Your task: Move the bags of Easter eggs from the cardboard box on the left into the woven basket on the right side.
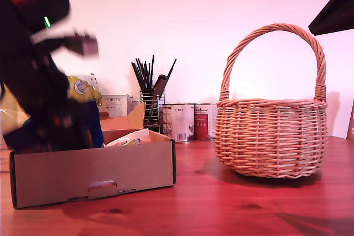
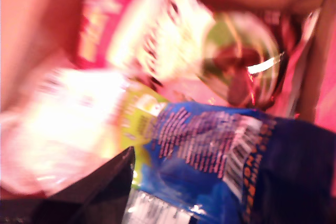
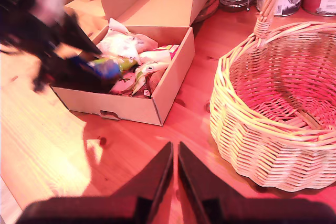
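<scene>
The pick-up step is judged in hand: my first gripper (image 3: 97,69) is lowered into the cardboard box (image 1: 91,172), where the bags of Easter eggs (image 3: 137,62) lie. Blur hides its jaws. My second gripper (image 3: 175,169) is closed, empty. The woven basket (image 1: 270,136) is empty; a firm grasp is needed next.

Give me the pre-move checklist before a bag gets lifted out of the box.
1. My first gripper over the shallow brown cardboard box: ok, it is down among the crinkly sweet bags.
2. Grip on the dark navy bag: cannot tell, the first wrist view is blurred.
3. Round tan wicker basket free to receive: ok, no bags show inside.
4. My second gripper out of the way: ok, shut, above bare red-brown wooden table.
5. Basket's arched handle: ok, upright.
</scene>
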You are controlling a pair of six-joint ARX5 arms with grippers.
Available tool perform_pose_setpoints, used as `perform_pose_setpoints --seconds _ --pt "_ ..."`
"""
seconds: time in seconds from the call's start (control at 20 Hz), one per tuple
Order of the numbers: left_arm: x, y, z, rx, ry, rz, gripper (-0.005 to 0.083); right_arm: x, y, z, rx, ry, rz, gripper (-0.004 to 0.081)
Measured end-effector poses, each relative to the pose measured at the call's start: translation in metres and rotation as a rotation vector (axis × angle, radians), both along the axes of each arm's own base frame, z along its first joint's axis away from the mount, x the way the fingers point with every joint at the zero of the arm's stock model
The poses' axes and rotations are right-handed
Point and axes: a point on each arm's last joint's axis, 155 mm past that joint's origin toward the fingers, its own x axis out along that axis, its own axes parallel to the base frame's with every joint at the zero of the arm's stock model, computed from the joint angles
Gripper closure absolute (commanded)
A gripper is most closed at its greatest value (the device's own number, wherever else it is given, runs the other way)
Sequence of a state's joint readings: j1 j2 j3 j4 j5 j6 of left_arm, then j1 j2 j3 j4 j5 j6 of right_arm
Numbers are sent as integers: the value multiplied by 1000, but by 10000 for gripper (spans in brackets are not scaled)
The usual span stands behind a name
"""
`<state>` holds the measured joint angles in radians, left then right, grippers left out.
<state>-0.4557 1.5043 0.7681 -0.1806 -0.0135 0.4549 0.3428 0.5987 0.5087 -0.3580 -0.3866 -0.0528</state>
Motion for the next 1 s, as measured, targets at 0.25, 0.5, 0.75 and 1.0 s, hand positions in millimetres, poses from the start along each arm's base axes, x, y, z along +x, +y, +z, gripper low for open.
perform_pose_setpoints --seconds 0.25,0.5,0.75,1.0 --pt "5 1 0 5 -17 9 450 0 0 0 0 0 1 783" --pt "4 1 -1 7 -14 9 797 0 0 0 0 0 1 783" --pt "-4 5 2 30 30 9 797 0 0 0 0 0 1 783" --pt "-10 -18 78 -147 -53 -33 798 0 0 0 0 0 1 783"
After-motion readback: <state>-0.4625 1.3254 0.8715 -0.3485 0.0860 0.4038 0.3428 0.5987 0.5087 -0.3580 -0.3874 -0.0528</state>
